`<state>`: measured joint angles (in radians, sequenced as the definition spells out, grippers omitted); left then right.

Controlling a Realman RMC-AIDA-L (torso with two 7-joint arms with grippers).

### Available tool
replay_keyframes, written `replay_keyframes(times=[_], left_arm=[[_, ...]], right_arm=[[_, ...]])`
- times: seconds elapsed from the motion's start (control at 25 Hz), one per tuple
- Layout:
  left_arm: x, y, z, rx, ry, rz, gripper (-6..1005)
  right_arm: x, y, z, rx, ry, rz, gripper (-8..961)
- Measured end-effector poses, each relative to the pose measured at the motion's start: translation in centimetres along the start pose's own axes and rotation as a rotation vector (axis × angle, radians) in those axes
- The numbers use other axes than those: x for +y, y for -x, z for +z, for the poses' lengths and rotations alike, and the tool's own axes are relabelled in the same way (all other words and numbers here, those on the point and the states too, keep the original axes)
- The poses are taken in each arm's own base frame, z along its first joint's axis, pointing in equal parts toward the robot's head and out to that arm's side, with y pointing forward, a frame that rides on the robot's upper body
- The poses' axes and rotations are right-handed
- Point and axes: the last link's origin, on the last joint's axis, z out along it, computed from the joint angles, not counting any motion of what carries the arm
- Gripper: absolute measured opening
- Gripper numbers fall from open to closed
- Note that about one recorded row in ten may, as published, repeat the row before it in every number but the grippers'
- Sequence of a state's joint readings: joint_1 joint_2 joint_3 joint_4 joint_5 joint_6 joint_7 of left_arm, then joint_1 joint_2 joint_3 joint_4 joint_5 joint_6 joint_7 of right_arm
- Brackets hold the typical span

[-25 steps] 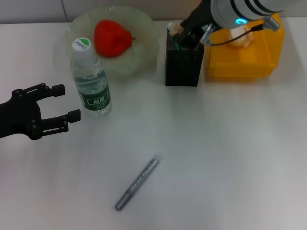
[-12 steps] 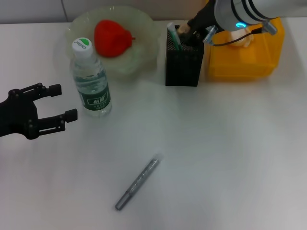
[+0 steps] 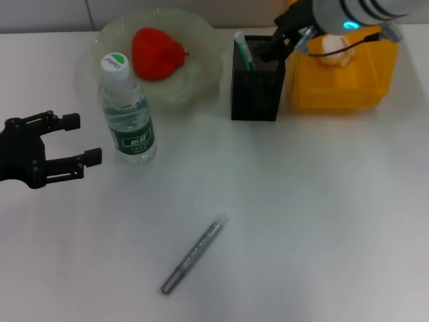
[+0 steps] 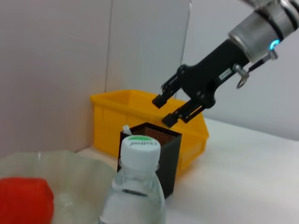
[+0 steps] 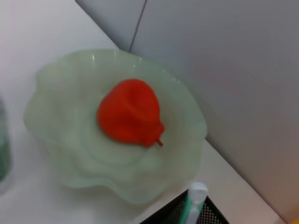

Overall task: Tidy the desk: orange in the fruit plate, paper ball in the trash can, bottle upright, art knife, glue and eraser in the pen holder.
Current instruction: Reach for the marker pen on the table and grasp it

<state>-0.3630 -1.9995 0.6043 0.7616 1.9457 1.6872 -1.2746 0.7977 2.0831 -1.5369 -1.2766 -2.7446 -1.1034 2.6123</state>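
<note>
The bottle [image 3: 127, 111] stands upright, and my left gripper [image 3: 84, 139] hangs open just left of it, apart from it. A red fruit [image 3: 157, 52] lies in the pale green fruit plate [image 3: 201, 80]. The black mesh pen holder [image 3: 257, 84] holds the green-and-white glue [image 3: 242, 52]. My right gripper [image 3: 283, 37] hovers open and empty over the holder's far right rim; the left wrist view shows this right gripper [image 4: 163, 112] with fingers spread. The paper ball [image 3: 332, 47] rests in the yellow trash can [image 3: 342, 84]. The grey art knife [image 3: 191, 257] lies on the table. The eraser is out of view.
Plate, pen holder and trash can line the back edge of the white table [image 3: 322, 215]. A grey wall rises behind them. The right wrist view shows the plate [image 5: 60, 154], the fruit [image 5: 128, 116] and the glue's cap [image 5: 196, 193].
My right gripper has moved to the right off the pen holder; a pale thing at its fingertips no longer shows. My left gripper has drawn back leftward from the bottle.
</note>
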Motion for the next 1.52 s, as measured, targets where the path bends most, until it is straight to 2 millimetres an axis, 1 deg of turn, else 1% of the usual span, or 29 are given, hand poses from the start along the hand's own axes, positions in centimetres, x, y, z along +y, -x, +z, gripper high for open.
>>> replay_keyframes(times=[0.08,0.12,0.16,0.2,0.24,0.28,0.32,0.36,0.44,0.48,0.52,0.6,0.64,0.68,0.72,0.76,0.8,0.84,0.88,0.92,1.08,1.12,1.16,1.2,1.28,1.32,1.36,1.48,1.52], left_arm=[[0.2,-2.3,-0.7,-0.088,0.008,-0.004,815],[0.2,-2.3,-0.7,-0.088,0.008,-0.004,815],[0.3,-3.0,-0.8,-0.117,0.008,-0.004,815],[0.3,-3.0,-0.8,-0.117,0.008,-0.004,814],[0.5,-4.1,-0.9,-0.176,0.009,-0.006,814],[0.8,-5.1,-0.7,-0.238,0.011,-0.003,814],[1.0,-6.0,-0.4,-0.287,0.011,-0.007,814],[1.1,-6.6,-0.2,-0.327,0.01,-0.014,814],[1.1,-6.6,-0.2,-0.327,0.01,-0.014,814],[1.6,-8.5,1.0,-0.451,-0.005,-0.045,814],[1.7,-8.8,1.2,-0.478,-0.014,-0.05,814],[1.8,-9.1,1.4,-0.507,-0.027,-0.049,814],[2.4,-10.0,2.8,-0.595,-0.043,-0.056,815],[3.0,-10.5,3.7,-0.641,-0.046,-0.063,815],[3.0,-10.5,3.7,-0.641,-0.046,-0.063,815],[3.2,-10.7,4.2,-0.66,-0.048,-0.062,815],[3.8,-11.2,5.4,-0.713,-0.059,-0.065,815],[3.8,-11.2,5.4,-0.713,-0.059,-0.065,815],[4.0,-11.2,5.9,-0.734,-0.068,-0.071,815],[4.3,-11.3,6.5,-0.756,-0.077,-0.077,815],[5.9,-10.9,8.7,-0.835,-0.084,-0.085,815],[6.4,-10.7,9.2,-0.851,-0.082,-0.082,815],[6.8,-10.7,9.6,-0.864,-0.083,-0.075,815],[7.2,-10.6,10.0,-0.874,-0.083,-0.066,815],[8.0,-10.4,10.7,-0.886,-0.09,-0.04,815],[8.4,-10.2,11.2,-0.89,-0.104,-0.02,815],[8.7,-10.0,11.4,-0.897,-0.105,-0.008,815],[9.7,-9.1,12.6,-0.918,-0.12,0.031,815],[9.7,-9.1,12.6,-0.918,-0.12,0.031,815]], right_arm=[[0.0,-0.3,-2.1,-0.034,0.059,0.031,586],[0.0,-0.3,-2.1,-0.034,0.059,0.031,591],[0.1,-0.7,-3.6,-0.058,0.12,0.045,595],[0.1,-0.7,-3.6,-0.058,0.12,0.045,600],[0.0,-1.0,-4.2,-0.069,0.145,0.05,604],[-0.1,-2.0,-5.6,-0.096,0.205,0.049,609],[-0.1,-2.0,-5.6,-0.096,0.205,0.049,613],[0.0,-2.7,-6.2,-0.113,0.24,0.043,618],[-0.1,-4.4,-7.1,-0.154,0.297,0.038,627],[-0.2,-6.3,-7.8,-0.207,0.352,0.029,631],[-0.2,-6.3,-7.8,-0.207,0.352,0.029,636],[-0.3,-8.6,-8.4,-0.247,0.394,0.02,645],[-0.4,-9.9,-8.7,-0.266,0.409,0.012,649],[-0.3,-12.0,-9.2,-0.306,0.442,-0.007,654],[-0.3,-12.0,-9.2,-0.306,0.442,-0.007,658],[-0.1,-13.1,-9.5,-0.324,0.465,-0.019,663],[0.5,-15.0,-9.8,-0.346,0.501,-0.037,667],[0.5,-15.0,-9.8,-0.346,0.501,-0.037,672],[0.8,-16.5,-10.0,-0.35,0.517,-0.038,676],[0.8,-16.5,-10.0,-0.35,0.517,-0.038,681],[1.6,-19.5,-10.6,-0.347,0.517,-0.03,699],[1.6,-19.5,-10.6,-0.347,0.517,-0.03,713],[1.7,-20.4,-11.0,-0.349,0.515,-0.025,727],[1.7,-20.4,-11.0,-0.349,0.515,-0.025,742],[1.5,-21.4,-11.9,-0.358,0.523,0.0,770],[1.5,-21.4,-11.9,-0.358,0.523,0.0,770],[1.4,-21.8,-12.6,-0.373,0.534,0.015,770],[1.5,-22.3,-13.2,-0.377,0.54,0.022,769],[1.5,-22.3,-13.2,-0.377,0.54,0.022,769]])
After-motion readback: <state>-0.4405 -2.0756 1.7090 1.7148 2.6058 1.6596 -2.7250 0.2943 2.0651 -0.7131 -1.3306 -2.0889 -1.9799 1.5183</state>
